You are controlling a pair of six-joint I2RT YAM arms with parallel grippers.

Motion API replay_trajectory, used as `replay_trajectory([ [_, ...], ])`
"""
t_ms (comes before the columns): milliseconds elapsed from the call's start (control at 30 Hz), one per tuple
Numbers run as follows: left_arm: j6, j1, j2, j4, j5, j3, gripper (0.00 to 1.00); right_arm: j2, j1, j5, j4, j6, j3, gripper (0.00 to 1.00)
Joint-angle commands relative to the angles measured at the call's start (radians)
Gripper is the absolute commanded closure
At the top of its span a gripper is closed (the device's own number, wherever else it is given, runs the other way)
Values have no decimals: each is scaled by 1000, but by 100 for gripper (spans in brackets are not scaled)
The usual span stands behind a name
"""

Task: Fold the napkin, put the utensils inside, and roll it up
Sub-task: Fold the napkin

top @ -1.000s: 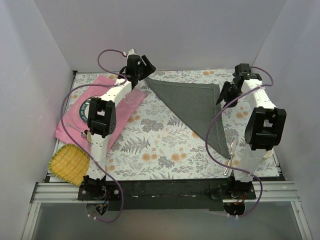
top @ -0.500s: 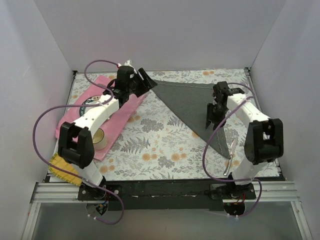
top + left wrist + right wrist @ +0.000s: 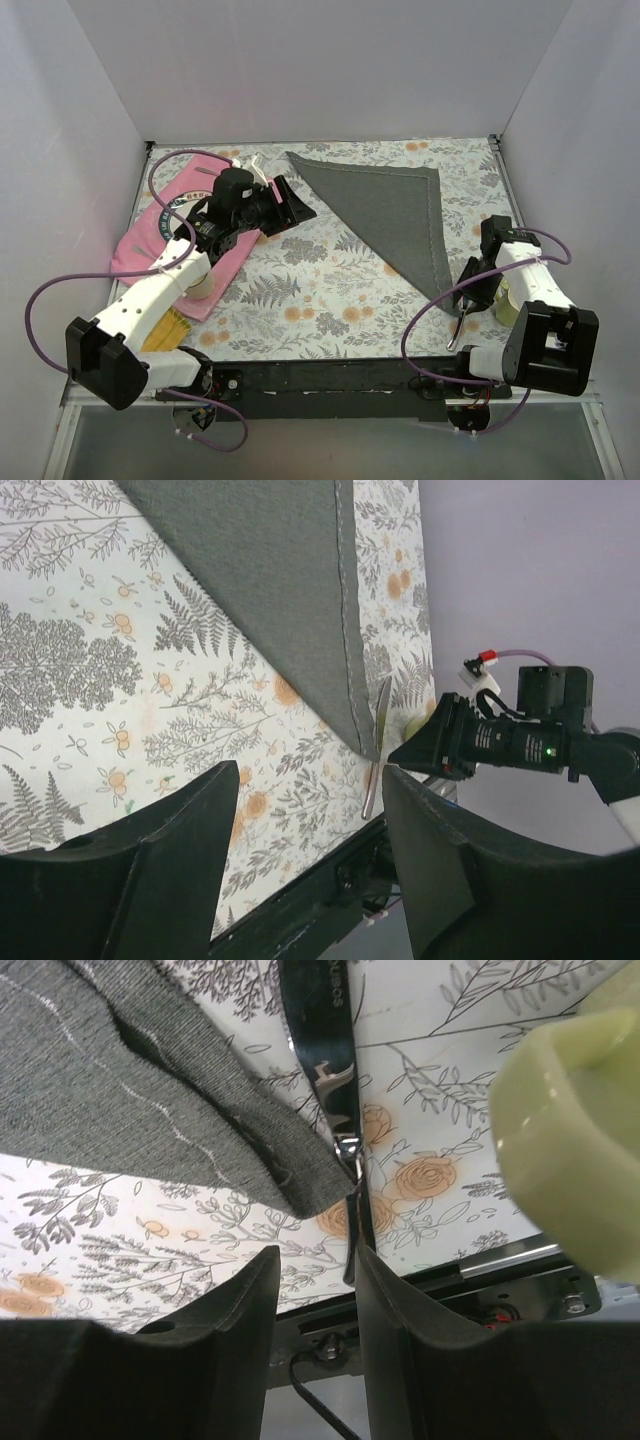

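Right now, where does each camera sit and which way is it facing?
Top external: above and behind the arms, looking down at the table; both arms show.
Left wrist: over mid-table, facing the napkin and right gripper; its open fingers show.
Right wrist: low, facing the knife; its fingers show.
Shared: both wrist views show knife and napkin corner.

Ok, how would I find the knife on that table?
Find the big dark grey napkin, folded into a triangle on the flowery table. Follow it down to its near-right tip, where the knife lies. It's thin, shiny and silver, unlike the soft cloth and the pale green cup beside it.
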Motion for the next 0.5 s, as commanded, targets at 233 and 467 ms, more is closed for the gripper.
replay_trajectory([
  [233,73,1,-84,-149,14,12,41,-1,-36,60,64,-20,-96,60],
  [467,85,-2,-91,-167,2,23,41,45,-35,67,72,-21,-96,62],
])
